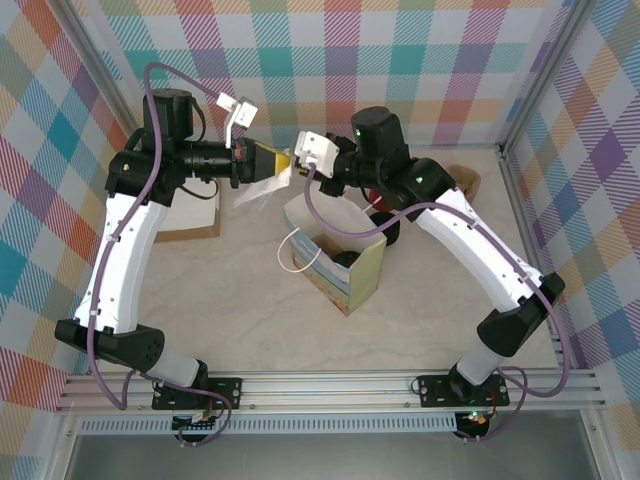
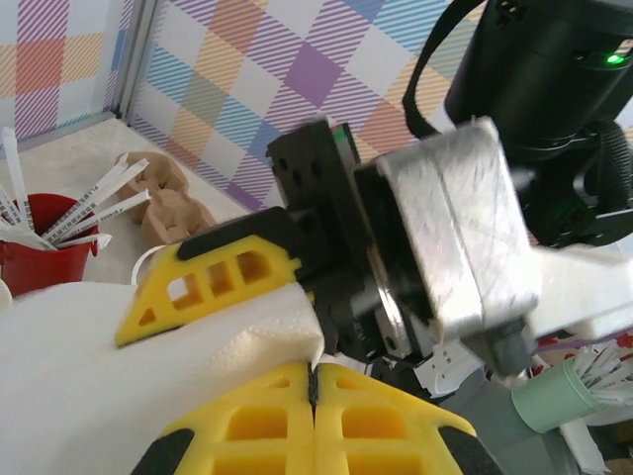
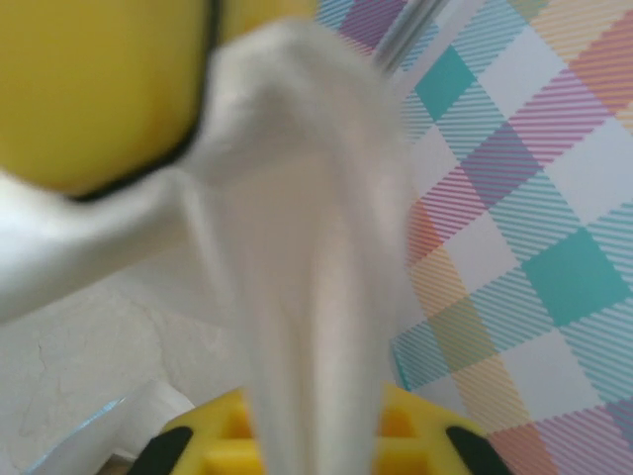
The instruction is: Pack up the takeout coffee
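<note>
Above the table's middle, the left gripper (image 2: 314, 384) and right gripper (image 3: 312, 430) are both pinching a white napkin (image 1: 262, 190), jaws closed on it. Beneath them an open paper bag (image 1: 362, 275) is standing, with the takeout coffee (image 1: 347, 262) apparently sitting inside, black lid showing. A red cup (image 2: 40, 252) of stirrers is standing behind the bag, and a brown cup carrier (image 1: 465, 182) is lying near the far right corner.

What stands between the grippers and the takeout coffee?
Only the white napkin both the left gripper and right gripper pinch, held near the far corner of the paper bag; a dark lid inside, likely the coffee's, lies uncovered.
</note>
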